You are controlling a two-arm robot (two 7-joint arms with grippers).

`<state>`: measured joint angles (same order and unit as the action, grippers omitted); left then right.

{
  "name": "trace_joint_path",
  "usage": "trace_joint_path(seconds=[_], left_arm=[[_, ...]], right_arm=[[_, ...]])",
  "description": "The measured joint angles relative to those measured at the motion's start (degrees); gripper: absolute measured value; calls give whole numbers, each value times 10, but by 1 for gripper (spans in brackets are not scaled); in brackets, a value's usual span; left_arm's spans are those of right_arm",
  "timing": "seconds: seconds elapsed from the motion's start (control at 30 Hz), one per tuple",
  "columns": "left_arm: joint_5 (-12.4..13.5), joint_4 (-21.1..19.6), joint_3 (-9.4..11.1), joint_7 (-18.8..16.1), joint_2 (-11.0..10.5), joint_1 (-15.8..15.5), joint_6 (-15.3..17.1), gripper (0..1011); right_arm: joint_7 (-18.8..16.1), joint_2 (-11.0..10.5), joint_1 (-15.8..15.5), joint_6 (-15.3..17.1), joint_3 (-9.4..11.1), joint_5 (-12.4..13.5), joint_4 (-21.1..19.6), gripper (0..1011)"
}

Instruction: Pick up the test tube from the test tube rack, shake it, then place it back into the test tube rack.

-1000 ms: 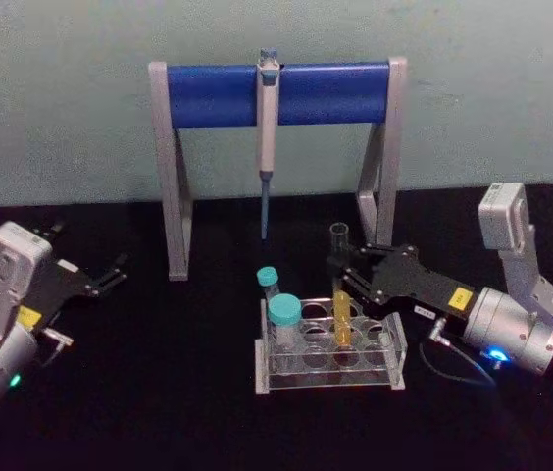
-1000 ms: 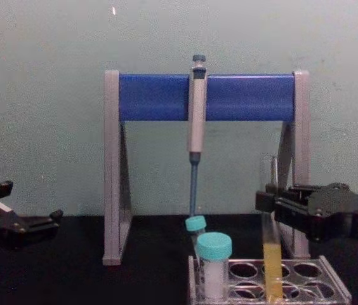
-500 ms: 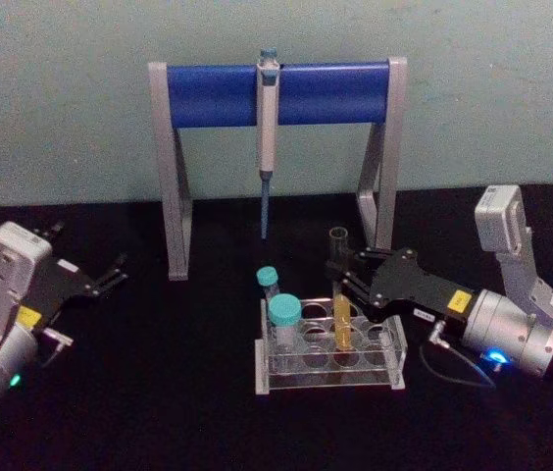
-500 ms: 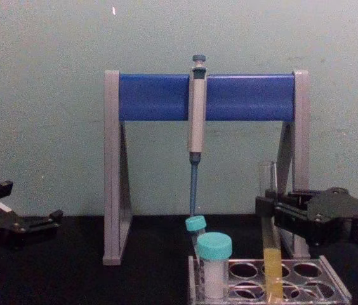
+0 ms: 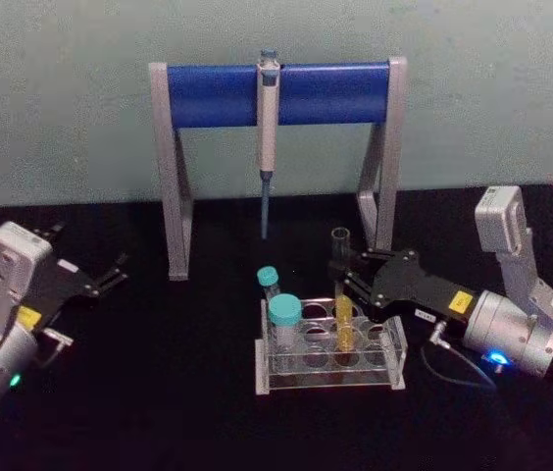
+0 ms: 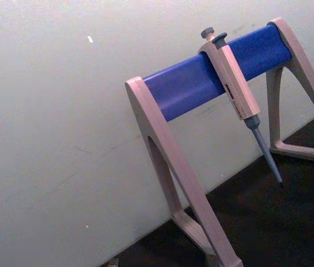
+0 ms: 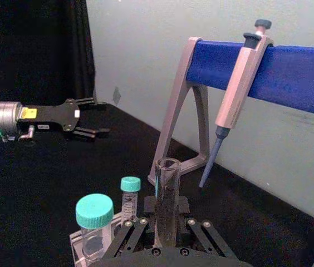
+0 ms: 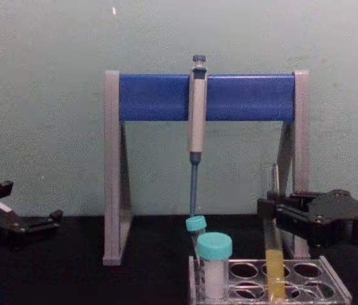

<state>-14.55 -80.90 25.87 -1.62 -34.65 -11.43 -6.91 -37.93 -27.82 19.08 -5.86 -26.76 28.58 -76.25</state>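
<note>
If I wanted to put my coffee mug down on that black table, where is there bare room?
Bare table lies between the parked left gripper and the test tube rack, and along the front edge. It is crowded where the right gripper holds the test tube, near the pipette stand.

The right tool (image 7: 167, 225) clasps the upright test tube (image 7: 167, 189) beside two teal-capped vials (image 7: 94, 222).

Black table top (image 5: 188, 392), matt, running back to a pale green wall; grey-and-blue pipette stand (image 5: 174, 167) set on it toward the rear, both feet down on the surface; clear test tube rack (image 5: 327, 363) standing nearer the front, right of centre, just ahead of the stand's right leg and apart from it.
</note>
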Motion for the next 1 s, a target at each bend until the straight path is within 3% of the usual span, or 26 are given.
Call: trace_joint_path(seconds=[0.57,1.0], left_arm=[[0,0,0,0,0,0,0,1001],[0,0,0,0,0,0,0,1001]], right_arm=[[0,0,0,0,0,0,0,229],[0,0,0,0,0,-1,0,639]])
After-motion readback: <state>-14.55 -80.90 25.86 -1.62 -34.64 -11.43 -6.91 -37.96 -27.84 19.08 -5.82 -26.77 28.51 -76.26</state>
